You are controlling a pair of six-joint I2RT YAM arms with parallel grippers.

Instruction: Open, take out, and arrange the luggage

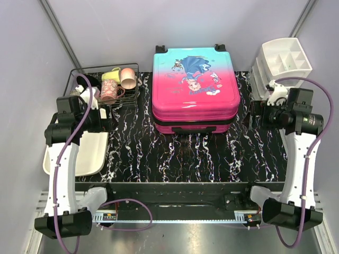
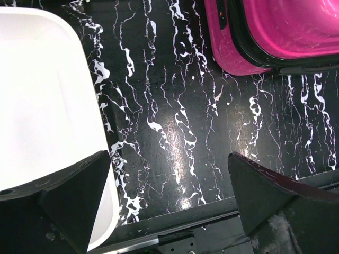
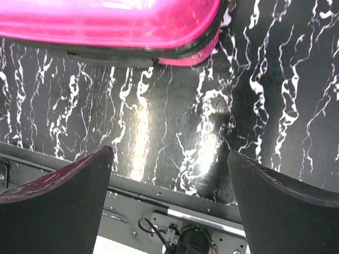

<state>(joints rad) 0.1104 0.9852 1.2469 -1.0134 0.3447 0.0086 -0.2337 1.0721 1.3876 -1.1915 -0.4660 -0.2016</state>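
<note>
– At twelve o'clock on the black marbled surface, seen from above, what lies there?
– The luggage lies there, flat and shut, with its teal end far, its pink end near and its wheels at the far edge. At ten o'clock stands a wire basket with cups. At eight o'clock a white tub lies partly under the left arm. At two o'clock a white drawer organizer stands just beyond the right arm.
– And the left wrist view?
– The left tool hangs over bare surface with its fingers spread wide, holding nothing. The tub fills nine o'clock. A pink corner of the luggage shows at one o'clock, apart from the tool.
– The right wrist view?
– The right tool is likewise wide open and empty. The pink near edge of the luggage runs across twelve o'clock, clear of both fingers.
</note>
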